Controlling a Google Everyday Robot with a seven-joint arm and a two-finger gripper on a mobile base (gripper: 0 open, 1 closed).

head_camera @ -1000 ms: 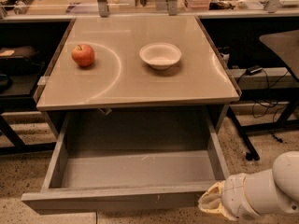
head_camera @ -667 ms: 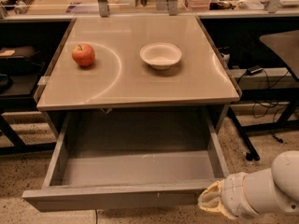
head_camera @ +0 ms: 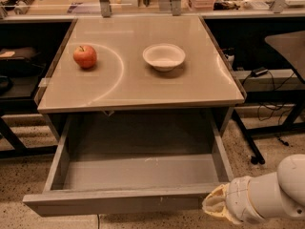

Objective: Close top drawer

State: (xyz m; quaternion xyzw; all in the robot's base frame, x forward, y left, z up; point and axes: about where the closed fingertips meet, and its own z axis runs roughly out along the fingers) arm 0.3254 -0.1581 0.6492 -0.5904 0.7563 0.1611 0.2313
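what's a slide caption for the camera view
Gripper at a front corner of the open top drawer; apple and bowl above.

The drawer is matt grey metal; the tabletop is smooth and glossy. The apple has shiny skin, and the bowl looks matt. The gripper, at the drawer's right front corner, is smooth pale plastic.

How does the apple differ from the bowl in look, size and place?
The apple is red and round; the bowl is white, open and empty. The apple sits at the left of the tabletop; the bowl nearer the middle. The bowl is wider than the apple. Both rest on the tabletop above the open top drawer, with the gripper at its front right corner.
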